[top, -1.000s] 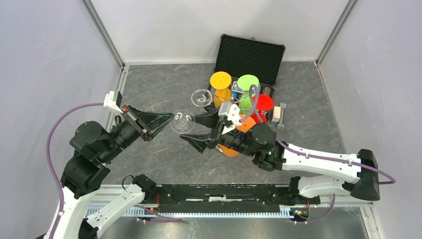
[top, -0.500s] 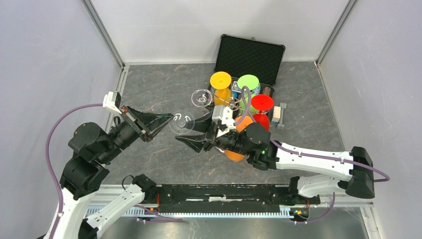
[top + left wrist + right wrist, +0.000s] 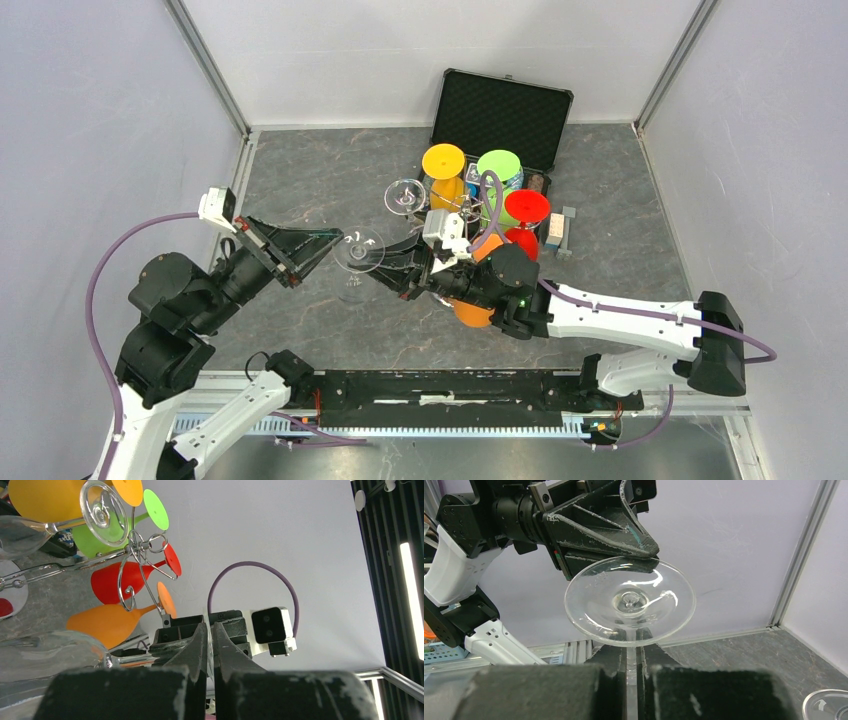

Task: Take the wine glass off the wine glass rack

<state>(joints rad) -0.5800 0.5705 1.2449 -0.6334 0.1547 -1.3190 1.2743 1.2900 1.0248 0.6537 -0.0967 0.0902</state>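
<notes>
A clear wine glass (image 3: 360, 246) hangs in the air between both arms, left of the chrome wine glass rack (image 3: 466, 207). My left gripper (image 3: 333, 241) is shut on the rim of its round foot (image 3: 630, 601). My right gripper (image 3: 631, 652) is shut on its stem just behind the foot. In the left wrist view the thin foot edge sits between my left gripper's (image 3: 211, 628) fingers, with the glass's bowl (image 3: 50, 655) at lower left. The rack's curled arms (image 3: 134, 555) are behind it.
The rack carries another clear glass (image 3: 405, 195) and yellow (image 3: 443, 160), green (image 3: 498, 165), red (image 3: 527, 206) and orange (image 3: 470, 310) glasses. An open black case (image 3: 500, 105) stands behind it. Small boxes (image 3: 558, 232) lie to its right.
My right gripper moved left to the glass and closed on its stem. My left gripper kept its hold on the foot and shifted only slightly.
</notes>
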